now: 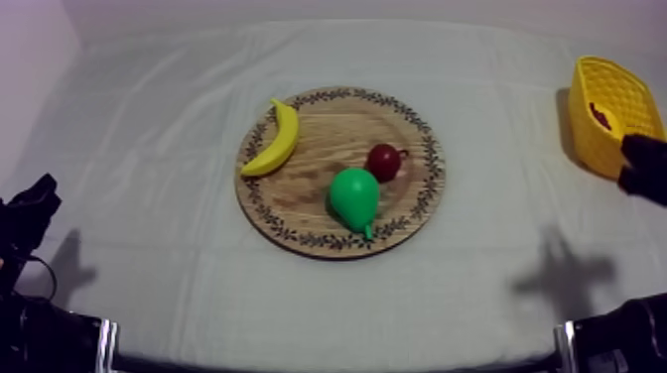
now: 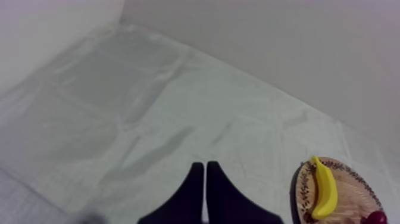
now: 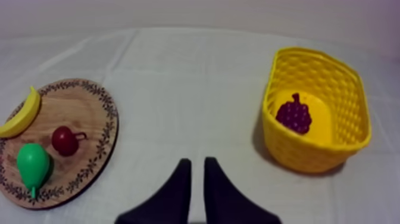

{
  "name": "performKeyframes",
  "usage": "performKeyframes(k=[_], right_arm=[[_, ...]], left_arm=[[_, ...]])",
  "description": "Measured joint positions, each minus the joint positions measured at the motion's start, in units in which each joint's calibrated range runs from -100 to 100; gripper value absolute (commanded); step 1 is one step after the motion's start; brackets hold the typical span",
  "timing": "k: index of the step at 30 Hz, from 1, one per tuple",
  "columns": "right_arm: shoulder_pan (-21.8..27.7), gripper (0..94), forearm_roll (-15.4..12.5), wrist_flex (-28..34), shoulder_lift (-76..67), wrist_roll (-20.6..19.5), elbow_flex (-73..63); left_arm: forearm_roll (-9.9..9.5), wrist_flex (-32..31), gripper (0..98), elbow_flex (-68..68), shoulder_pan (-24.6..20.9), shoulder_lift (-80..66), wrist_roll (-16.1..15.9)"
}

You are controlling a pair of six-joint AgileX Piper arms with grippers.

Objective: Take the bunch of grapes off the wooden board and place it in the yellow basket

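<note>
The purple bunch of grapes lies inside the yellow basket at the table's right side; from above it is a dark patch in the basket. The round wooden board holds a banana, a green pear and a small red fruit. My right gripper hangs over bare cloth between board and basket, shut on nothing, and sits just in front of the basket. My left gripper is shut with nothing in it, low at the left.
Grey-white cloth covers the table, with wide free room left of the board and between board and basket. The board's edge with the banana lies to the right of my left gripper. A pale wall backs the table.
</note>
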Motion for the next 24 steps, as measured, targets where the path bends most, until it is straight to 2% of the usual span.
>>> performKeyframes(k=[5, 14, 18, 24], right_arm=[[-0.5, 2.9, 1.4, -1.8, -8.5, -2.0, 8.8], [0.2, 0.6, 0.7, -7.3, -15.6, -3.5, 18.9], [0.3, 0.5, 0.6, -9.9, -15.8, -1.3, 19.3], [0.4, 0.5, 0.4, -9.8, -15.8, 5.3, 19.5]], left_arm=[[0.00, 0.0, 0.1, 0.0, 0.0, 0.0, 0.0], [0.00, 0.0, 0.1, 0.0, 0.0, 0.0, 0.0], [0.00, 0.0, 0.1, 0.0, 0.0, 0.0, 0.0], [-0.05, 0.0, 0.1, 0.0, 0.0, 0.0, 0.0]])
